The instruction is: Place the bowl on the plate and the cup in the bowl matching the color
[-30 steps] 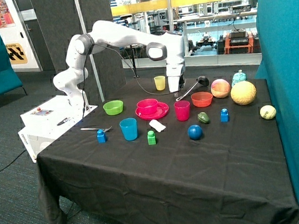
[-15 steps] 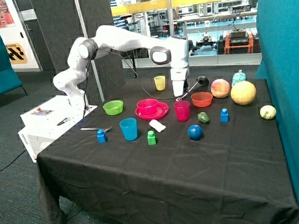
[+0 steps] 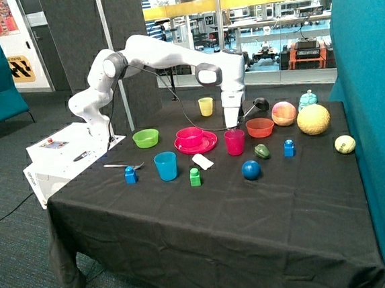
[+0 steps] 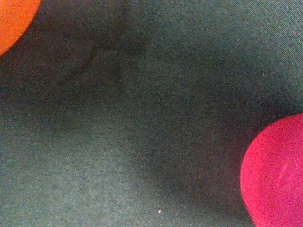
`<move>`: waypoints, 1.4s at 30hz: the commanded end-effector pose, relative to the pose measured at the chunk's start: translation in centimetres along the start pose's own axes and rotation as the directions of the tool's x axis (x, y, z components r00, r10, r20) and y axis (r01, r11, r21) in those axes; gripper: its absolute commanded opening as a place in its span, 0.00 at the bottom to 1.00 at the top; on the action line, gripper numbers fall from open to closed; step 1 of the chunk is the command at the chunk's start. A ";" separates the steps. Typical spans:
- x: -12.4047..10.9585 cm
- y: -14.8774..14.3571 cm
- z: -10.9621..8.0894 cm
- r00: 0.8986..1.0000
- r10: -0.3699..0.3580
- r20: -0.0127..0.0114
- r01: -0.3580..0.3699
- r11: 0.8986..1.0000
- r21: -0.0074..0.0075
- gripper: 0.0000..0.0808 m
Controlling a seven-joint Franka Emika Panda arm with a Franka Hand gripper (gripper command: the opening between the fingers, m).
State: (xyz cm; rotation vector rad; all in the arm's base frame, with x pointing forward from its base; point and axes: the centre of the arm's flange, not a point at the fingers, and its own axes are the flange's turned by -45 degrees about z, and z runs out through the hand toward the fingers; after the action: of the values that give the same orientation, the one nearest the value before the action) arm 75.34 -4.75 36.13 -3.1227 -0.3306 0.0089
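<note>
Nearest the camera: blue ball (image 3: 251,170), green block (image 3: 195,177), blue cup (image 3: 166,166), blue block (image 3: 130,175) w/ spoon (image 3: 123,166) just behind it. All on black tablecloth (image 3: 207,230).

Next row back: the cup (image 3: 235,141), magenta, upright, open end up, long axis vertical, standing on the cloth betw. the plate (image 3: 208,144) and orange bowl (image 3: 260,127). Not yet in the bowl.

The bowl (image 3: 190,137) already sitting on the plate, same magenta, centred approx. First half of task looks done; cup half still to do.

Gripper (image 3: 232,122) hanging just above and slightly behind the cup's rim, pointing straight down, arm reaching over from the base beyond the green bowl (image 3: 146,138). Key relation: cup lies almost directly below the jaws, a touch nearer the camera. Wrist view agrees: cup (image 4: 274,172) only at frame edge, orange bowl (image 4: 14,19) at opposite corner, bare cloth betw. them, so not centred over cup yet.

Jaws: cannot tell whether spread or closed; hidden in outside view, absent from wrist view. Nothing seen held.

Probable next: small shift toward cup, then descent over the rim.

Farther back: yellow cup (image 3: 206,106), peach (image 3: 284,113), melon (image 3: 313,119).
</note>
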 end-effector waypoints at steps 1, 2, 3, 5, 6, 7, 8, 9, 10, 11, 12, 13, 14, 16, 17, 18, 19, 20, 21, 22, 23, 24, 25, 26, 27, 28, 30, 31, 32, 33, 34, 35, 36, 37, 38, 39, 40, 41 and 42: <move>-0.1 0.4 0.8 1.000 0.007 -0.005 -0.007 1.000 -0.002 0.41; -0.1 0.5 0.9 1.000 0.009 -0.005 -0.009 1.000 -0.002 0.41; -0.2 0.6 1.0 1.000 0.012 -0.006 -0.012 1.000 -0.002 0.40; -0.3 0.7 1.2 1.000 0.017 -0.006 -0.017 1.000 -0.002 0.39; -0.4 0.8 1.3 1.000 0.017 -0.006 -0.017 1.000 -0.002 0.39; -0.4 0.8 1.4 1.000 0.017 -0.006 -0.017 1.000 -0.002 0.38; -0.5 0.8 1.5 1.000 0.011 -0.006 -0.011 1.000 -0.002 0.36; -0.6 0.8 1.6 1.000 0.019 -0.006 -0.019 1.000 -0.002 0.36; -0.7 0.8 1.7 1.000 0.012 -0.006 -0.012 1.000 -0.002 0.36; -0.8 0.8 1.8 1.000 0.010 -0.005 -0.010 1.000 -0.002 0.36; -0.9 0.8 1.9 1.000 0.009 -0.005 -0.009 1.000 -0.002 0.36; -1.0 0.8 2.0 1.000 0.010 -0.005 -0.010 1.000 -0.002 0.35; -1.1 0.8 2.1 1.000 0.009 -0.005 -0.009 1.000 -0.002 0.36; -1.3 0.8 2.3 1.000 0.009 -0.005 -0.009 1.000 -0.002 0.35; -1.4 0.7 2.5 1.000 0.008 -0.005 -0.008 1.000 -0.002 0.35; -1.5 0.7 2.5 1.000 0.008 -0.005 -0.008 1.000 -0.002 0.35; -1.6 0.6 2.6 1.000 0.007 -0.005 -0.007 1.000 -0.002 0.35; -1.6 0.6 2.7 1.000 0.006 -0.005 -0.006 1.000 -0.002 0.34; -1.7 0.5 2.7 1.000 0.004 -0.005 -0.004 1.000 -0.002 0.34; -1.7 0.4 2.8 1.000 0.002 -0.005 -0.002 1.000 -0.002 0.33; -1.7 0.3 2.8 1.000 0.000 -0.005 0.000 1.000 -0.002 0.32; -1.7 0.2 2.8 1.000 -0.001 -0.005 0.001 1.000 -0.002 0.30; -1.8 0.1 2.8 1.000 0.001 -0.005 -0.001 1.000 -0.002 0.27; -1.8 0.0 2.8 1.000 -0.002 -0.005 0.002 1.000 -0.002 0.22; -1.8 -0.1 2.8 1.000 -0.002 -0.005 0.002 1.000 -0.002 0.16; -1.8 -0.1 2.8 1.000 -0.003 -0.005 0.003 1.000 -0.002 0.08; -1.9 -0.2 2.7 1.000 -0.004 -0.005 0.004 1.000 -0.002 0.02; -1.9 -0.2 2.7 1.000 -0.003 -0.005 0.003 1.000 -0.002 0.01; -1.9 -0.2 2.7 1.000 -0.001 -0.005 0.001 1.000 -0.002 0.00; -2.0 -0.2 2.6 1.000 -0.003 -0.005 0.002 1.000 -0.002 0.00; -2.0 -0.2 2.6 1.000 -0.003 -0.005 0.003 1.000 -0.002 0.00; -2.1 -0.2 2.6 1.000 -0.002 -0.005 0.002 1.000 -0.002 0.00; -2.1 -0.1 2.6 1.000 -0.003 -0.005 0.003 1.000 -0.002 0.00; -2.2 -0.1 2.5 1.000 -0.003 -0.005 0.003 1.000 -0.002 0.00; -2.2 0.0 2.5 1.000 0.000 -0.005 0.000 1.000 -0.002 0.00; -2.3 0.0 2.5 1.000 -0.001 -0.005 0.001 1.000 -0.002 0.00; -2.3 0.1 2.5 1.000 -0.001 -0.005 0.001 1.000 -0.002 0.00; -2.4 0.2 2.5 1.000 0.000 -0.005 0.000 1.000 -0.002 0.00; -2.4 0.2 2.5 1.000 0.001 -0.005 -0.001 1.000 -0.002 0.00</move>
State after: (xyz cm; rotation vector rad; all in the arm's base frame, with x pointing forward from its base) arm 73.34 -5.21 33.60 -3.1210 -0.3307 0.0037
